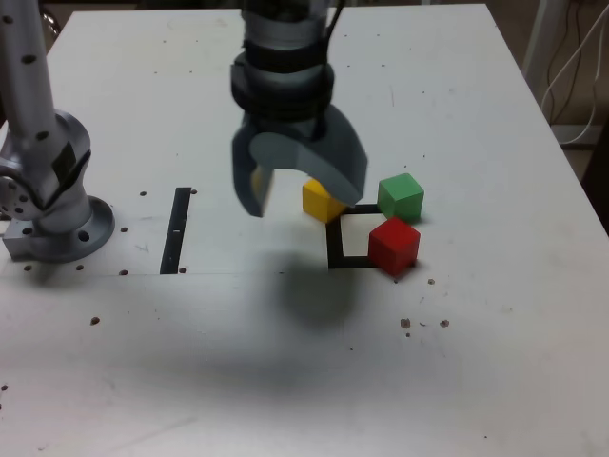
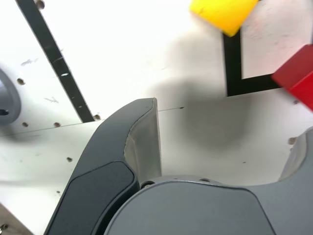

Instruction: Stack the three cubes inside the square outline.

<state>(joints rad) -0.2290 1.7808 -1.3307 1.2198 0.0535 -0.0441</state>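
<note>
My gripper (image 1: 300,195) hangs open above the table with nothing between its jaws, just to the exterior view's left of the square outline (image 1: 334,249). The yellow cube (image 1: 320,201) rests at the outline's far left corner, partly hidden behind one finger. Beside the far right corner stands the green cube (image 1: 401,196). The red cube (image 1: 393,245) covers the outline's near right corner. In the wrist view the gripper (image 2: 225,127) is open; beyond it lie the yellow cube (image 2: 222,14), the red cube (image 2: 298,78) and the outline's black edge (image 2: 234,63). The green cube is out of that view.
A straight thin black strip (image 1: 176,228) lies on the white table at the exterior view's left, also seen as the strip (image 2: 54,58) in the wrist view. The arm's grey base (image 1: 52,205) stands at the left edge. Small dark specks and holes dot the table.
</note>
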